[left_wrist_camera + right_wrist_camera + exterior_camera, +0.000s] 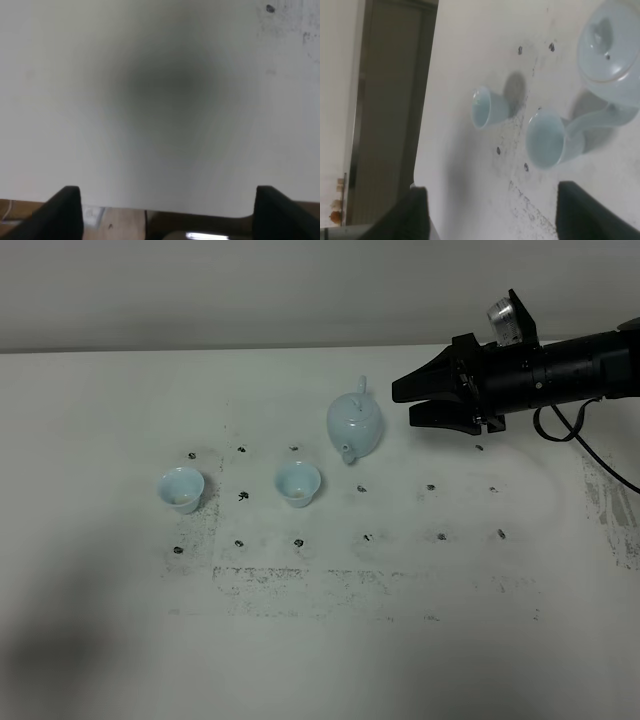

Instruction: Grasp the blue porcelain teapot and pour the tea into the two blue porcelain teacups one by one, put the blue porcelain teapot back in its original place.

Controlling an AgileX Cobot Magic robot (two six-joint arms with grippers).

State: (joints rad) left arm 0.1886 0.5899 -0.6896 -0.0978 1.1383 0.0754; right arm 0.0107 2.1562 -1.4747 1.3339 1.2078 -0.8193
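Blue porcelain teapot (355,425) stands upright on the table (120,640) with its lid on. It lies ahead of the right gripper (403,404), off to one side of the line the fingers point along. A narrow gap shows between the fingertips and the pot's wall, so they are near but not touching.

The right fingers are spread wide with nothing between them, and the right wrist view shows them the same way. That view is rolled on its side, so I judge that one finger rides above the other (a guess from the tilt of the table).

The pot's long axis runs from the spout (346,453) to the loop handle (362,386), and it lies crosswise to the fingers' line of reach. As they are aimed now, the tips would pass clear of the round belly of the pot. The handle and the spout both sit off to one side of the tips. The coming grasp probably turns on shifting sideways toward the handle before closing.

The two teacups stand past the pot as the fingers reach. The nearer cup (298,483) is just beyond the spout and the farther cup (181,488) is well out. Both are upright.

The left gripper (167,212) does not show in the high view. Its own camera shows its fingers standing wide apart over bare table, holding nothing. The right arm is plainly the nearer one to the pot.
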